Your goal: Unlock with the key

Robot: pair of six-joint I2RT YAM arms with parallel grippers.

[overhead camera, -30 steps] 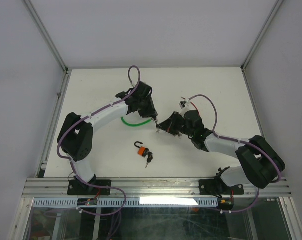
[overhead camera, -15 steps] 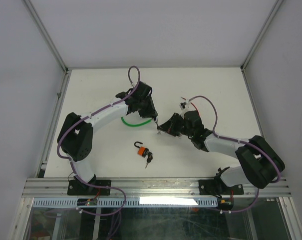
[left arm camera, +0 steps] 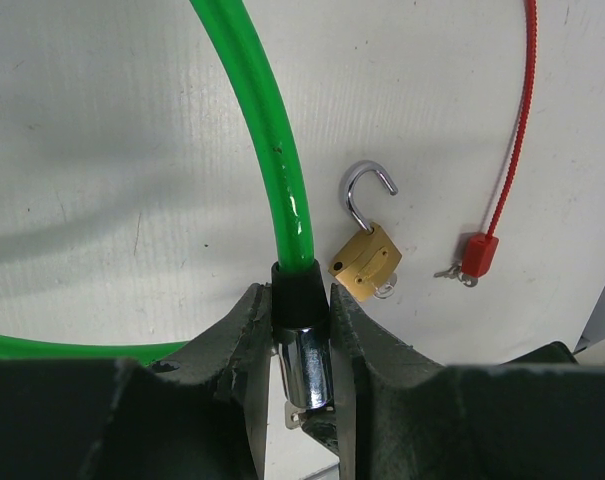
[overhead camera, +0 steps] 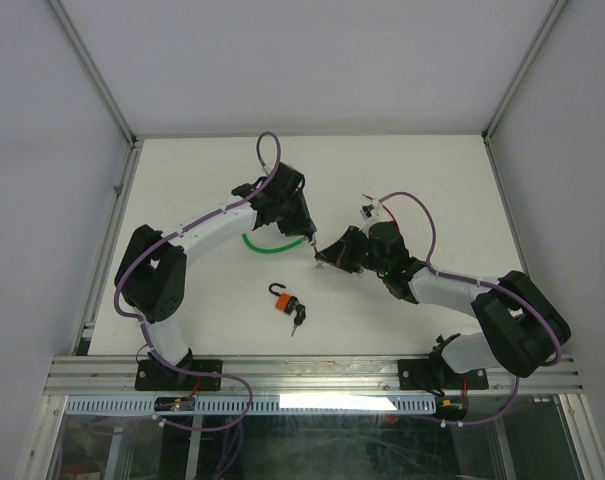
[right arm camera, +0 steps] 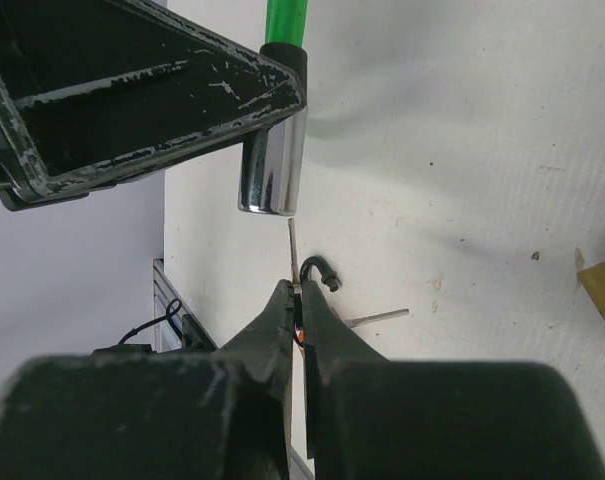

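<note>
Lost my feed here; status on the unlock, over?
Left pincer shut on green cable lock at its chrome barrel. Right pincer shut on key, tip near barrel's end, not inserted. Nothing between them.

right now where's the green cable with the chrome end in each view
top external: green cable with chrome cylinder end, mid-frame, under the left arm
left wrist: centre, rising from the bottom
right wrist: top centre, chrome tip down
shared landmark: left jaws clamped on its black collar
</note>
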